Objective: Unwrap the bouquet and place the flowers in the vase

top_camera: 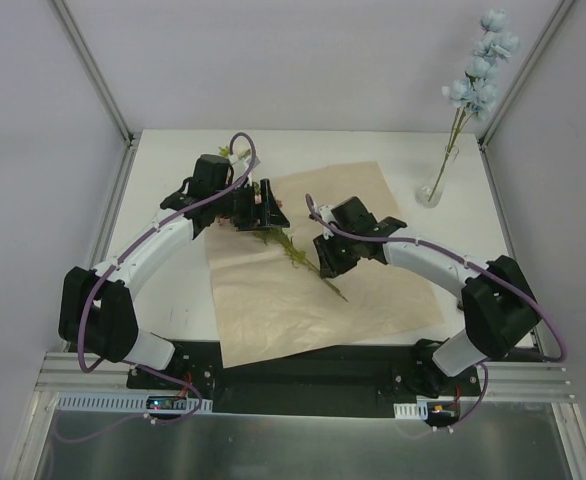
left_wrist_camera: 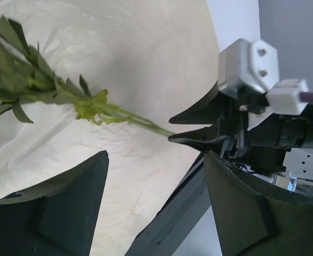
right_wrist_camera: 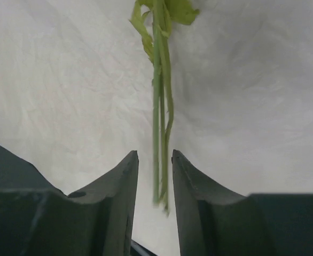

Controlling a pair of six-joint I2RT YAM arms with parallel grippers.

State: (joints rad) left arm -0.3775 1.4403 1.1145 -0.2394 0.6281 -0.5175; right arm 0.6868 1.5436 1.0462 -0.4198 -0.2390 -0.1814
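Top view high behind, looking down on table (top_camera: pixel 323 148); wrist views close over paper (left_wrist_camera: pixel 146 53), share green stems (right_wrist_camera: pixel 156 106).

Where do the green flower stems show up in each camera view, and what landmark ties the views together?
Top external: green stems lie mid-table, slanting toward lower right.
Left wrist: stems run from upper left to centre, ending at the right tool.
Right wrist: stems come down from top centre, between the right tool's tips.
Shared landmark: the tan paper sheet beneath them.
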